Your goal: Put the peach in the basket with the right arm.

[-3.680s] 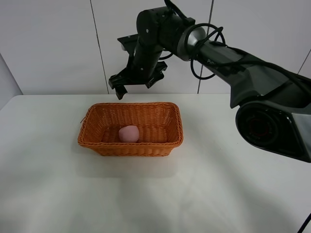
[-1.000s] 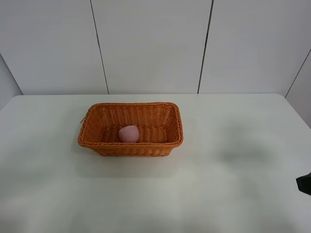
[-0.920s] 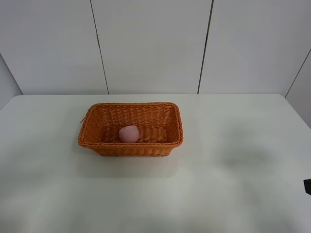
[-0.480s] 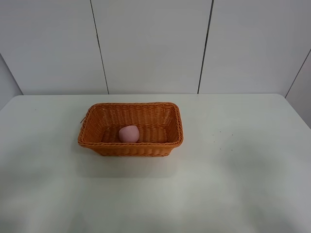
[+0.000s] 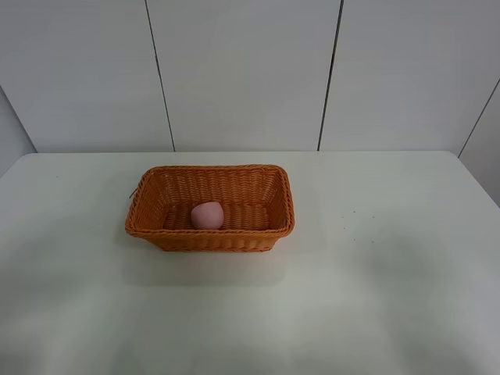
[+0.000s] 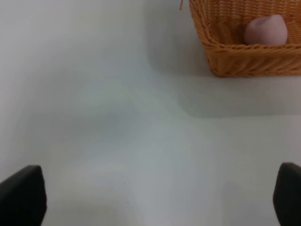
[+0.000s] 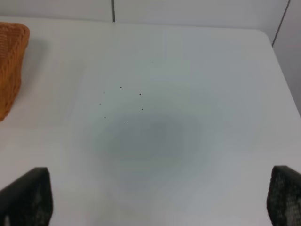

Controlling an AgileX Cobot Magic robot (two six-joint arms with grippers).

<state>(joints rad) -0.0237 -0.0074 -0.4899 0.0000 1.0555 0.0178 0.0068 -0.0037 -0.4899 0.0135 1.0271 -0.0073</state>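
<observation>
From the high camera, the orange basket (image 5: pixel 209 208) sits on the white worktop (image 5: pixel 375 297), a little left of the middle and near the back wall. The peach (image 5: pixel 208 215) lies inside it on the woven floor, close to the front wall. No arm shows in this view.

In the left wrist view, the left tool (image 6: pixel 150 200) hangs above bare worktop with its two dark fingertips (image 6: pixel 21 195) spread wide, one at each edge of the picture and nothing between them. A corner of the basket (image 6: pixel 244 61) shows beyond, with the peach (image 6: pixel 265 29) resting inside against the wicker wall.

In the right wrist view, the right tool (image 7: pixel 155 197) is likewise spread wide and holds nothing, its fingertips (image 7: pixel 28 195) at the two edges. Below it the worktop carries a few small dark specks (image 7: pixel 121 101) and a soft shadow. Only an end of the basket (image 7: pixel 10 61) shows, well apart from the tool.
</observation>
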